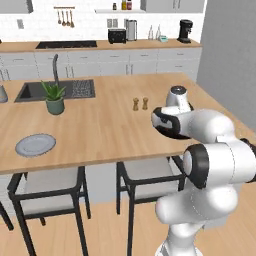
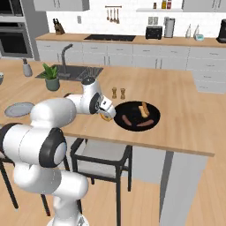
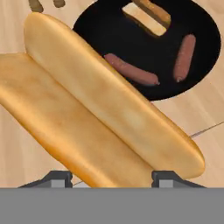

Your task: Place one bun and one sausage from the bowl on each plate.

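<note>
My gripper (image 2: 106,116) is shut on a bun (image 3: 105,113), a long yellow-orange roll split down its length, which lies slantwise across the hand view between the fingertips (image 3: 168,178). It hangs just left of the black bowl (image 2: 152,111), above the wooden counter. In the bowl (image 3: 100,33) lie two sausages (image 3: 131,70) (image 3: 184,57) and a second bun (image 3: 146,15). The right base view shows the same sausages (image 2: 127,120) (image 2: 145,123) and bun (image 2: 143,109). A pale grey-blue plate (image 1: 35,144) (image 2: 18,109) rests bare near the counter's front edge, far to the left.
Salt and pepper shakers (image 2: 118,93) stand just behind the bowl. A potted plant (image 1: 54,97) and a sink (image 1: 35,90) are at the back left. Stools (image 1: 47,192) sit under the counter's front edge.
</note>
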### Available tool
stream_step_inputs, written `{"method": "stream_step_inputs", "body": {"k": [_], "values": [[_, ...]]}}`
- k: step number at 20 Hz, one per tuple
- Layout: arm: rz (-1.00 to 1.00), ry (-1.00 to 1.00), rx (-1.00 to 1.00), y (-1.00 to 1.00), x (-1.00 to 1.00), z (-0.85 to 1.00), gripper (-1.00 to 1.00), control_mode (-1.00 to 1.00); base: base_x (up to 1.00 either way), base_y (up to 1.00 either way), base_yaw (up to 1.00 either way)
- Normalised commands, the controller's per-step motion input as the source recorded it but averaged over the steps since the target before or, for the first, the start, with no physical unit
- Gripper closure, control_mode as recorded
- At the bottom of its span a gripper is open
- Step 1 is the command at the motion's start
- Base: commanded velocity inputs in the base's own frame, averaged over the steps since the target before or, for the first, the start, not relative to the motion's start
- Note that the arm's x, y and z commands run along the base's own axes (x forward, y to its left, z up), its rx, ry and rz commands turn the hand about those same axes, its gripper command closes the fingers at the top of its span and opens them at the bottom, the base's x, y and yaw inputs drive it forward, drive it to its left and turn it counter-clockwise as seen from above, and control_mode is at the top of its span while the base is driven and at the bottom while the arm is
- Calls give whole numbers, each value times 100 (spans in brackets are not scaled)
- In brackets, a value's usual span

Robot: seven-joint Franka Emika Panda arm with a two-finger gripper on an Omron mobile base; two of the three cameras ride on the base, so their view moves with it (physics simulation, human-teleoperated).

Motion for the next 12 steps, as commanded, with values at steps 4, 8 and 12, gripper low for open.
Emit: {"method": "stream_step_inputs", "body": {"k": [4, 8, 12], "values": [[0, 0, 0, 0, 0, 0, 100, 100, -62, 100, 12], [0, 0, 0, 0, 0, 0, 100, 100, -8, 100, 7], [0, 0, 0, 0, 0, 0, 100, 100, 9, 100, 10]]}}
